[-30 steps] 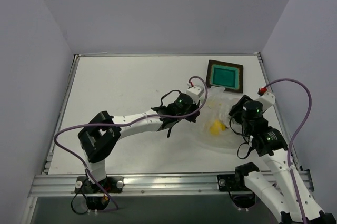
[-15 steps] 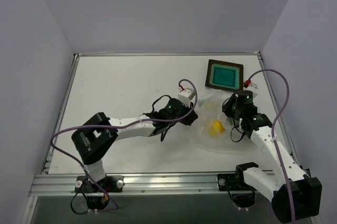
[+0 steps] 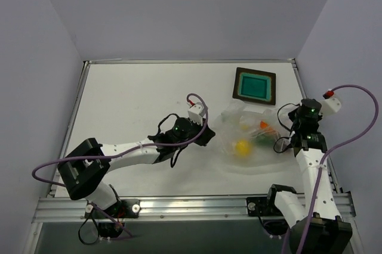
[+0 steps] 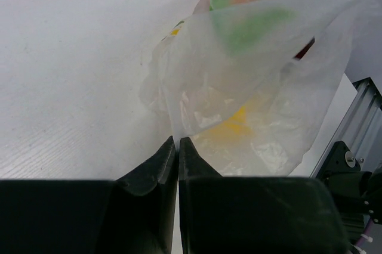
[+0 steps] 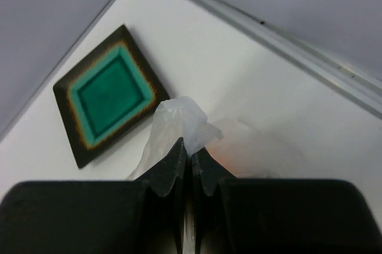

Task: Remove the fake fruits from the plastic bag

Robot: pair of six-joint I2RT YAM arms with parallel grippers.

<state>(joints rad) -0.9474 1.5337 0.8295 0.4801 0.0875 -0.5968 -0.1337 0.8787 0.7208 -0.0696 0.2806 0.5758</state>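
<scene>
**Both grippers pinching a clear bag of fake fruit**

On the overhead camera I see the plastic bag (image 3: 230, 132) lying on the white table (image 3: 137, 99), toward 3 o'clock from the table's centre. It is see-through and crinkled, and the fruits are inside it. A yellow lemon (image 3: 242, 146) lies at its 6 o'clock, a green fruit (image 3: 261, 141) is beside that, and an orange fruit (image 3: 265, 126) sits nearer 2 o'clock. A dark red fruit (image 4: 304, 49) shows faintly through the film on the left wrist camera.

The left gripper (image 3: 210, 138) meets the bag's 9 o'clock edge, and its wrist camera shows the jaws pressed together on a fold of film. The right gripper (image 3: 282, 142) is at the bag's 3 o'clock edge, jaws closed on a small peak of plastic.

A dark square tray (image 3: 255, 85) with a teal inside sits near the bag, at its 12 o'clock.
</scene>
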